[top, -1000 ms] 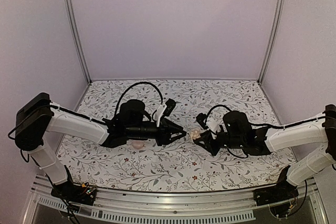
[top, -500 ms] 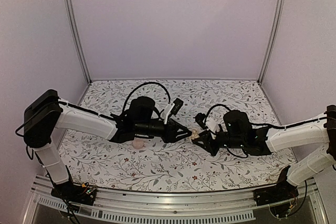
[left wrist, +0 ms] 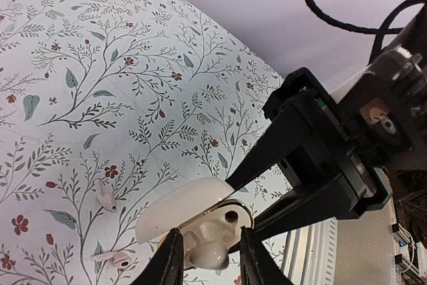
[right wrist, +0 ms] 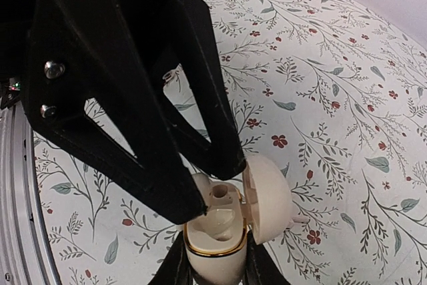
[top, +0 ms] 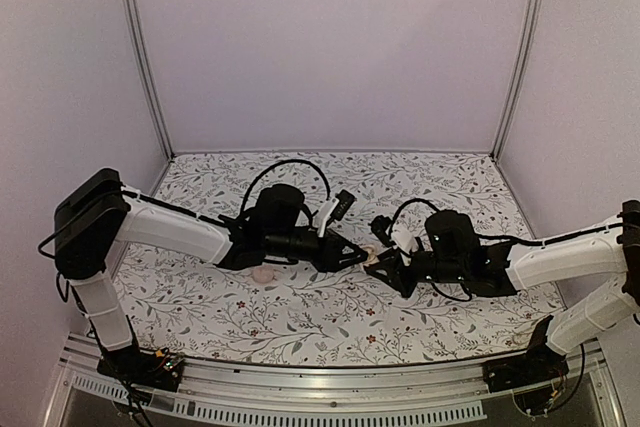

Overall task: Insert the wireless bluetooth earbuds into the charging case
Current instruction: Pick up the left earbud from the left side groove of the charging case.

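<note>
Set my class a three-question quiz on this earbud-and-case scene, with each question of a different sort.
1. Fill in: the left gripper is closing around an ____ at the charging case.
2. True or false: the case's lid is shut.
3. What grips the case body? A) the left gripper B) the right gripper C) neither

Key: 1 earbud; 2 false; 3 B
</note>
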